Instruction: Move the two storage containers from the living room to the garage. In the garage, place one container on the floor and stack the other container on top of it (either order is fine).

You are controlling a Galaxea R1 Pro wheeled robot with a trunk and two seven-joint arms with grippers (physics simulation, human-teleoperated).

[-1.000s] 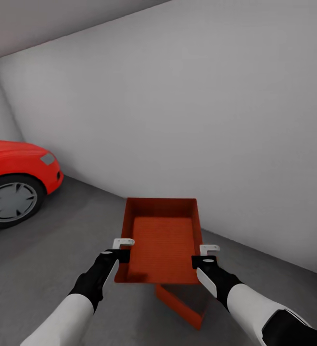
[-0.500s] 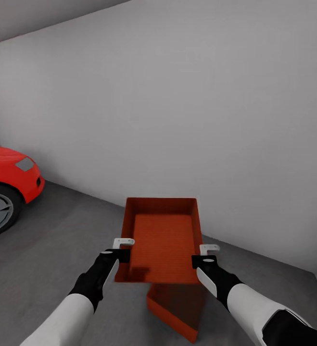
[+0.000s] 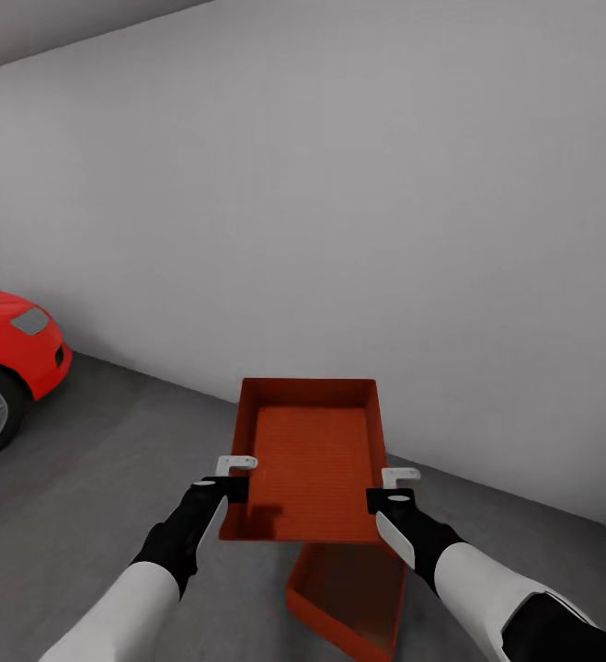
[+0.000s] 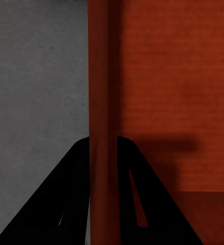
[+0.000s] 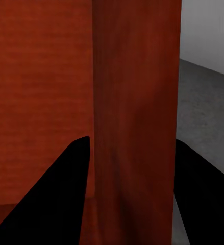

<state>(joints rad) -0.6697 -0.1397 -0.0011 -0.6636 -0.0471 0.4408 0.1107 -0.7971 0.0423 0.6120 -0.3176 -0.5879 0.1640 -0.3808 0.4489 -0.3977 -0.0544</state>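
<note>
Both arms carry a red bin (image 3: 310, 460) level above the grey concrete floor (image 3: 91, 478). The left gripper (image 3: 235, 475) pinches its left wall and the right gripper (image 3: 393, 487) its right wall. A second bin (image 3: 348, 598) sits on the floor, seemingly just below. A red car (image 3: 8, 349) stands to the left.

2 red containers (image 3: 310, 460) (image 3: 348, 598), 2 grippers (image 3: 235, 476) (image 3: 393, 487), 1 red car (image 3: 8, 359).

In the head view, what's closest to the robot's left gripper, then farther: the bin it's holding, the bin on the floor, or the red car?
1. Held bin, gripped at the left gripper.
2. Floor bin, below, toward the right.
3. Red car, far left.
</note>
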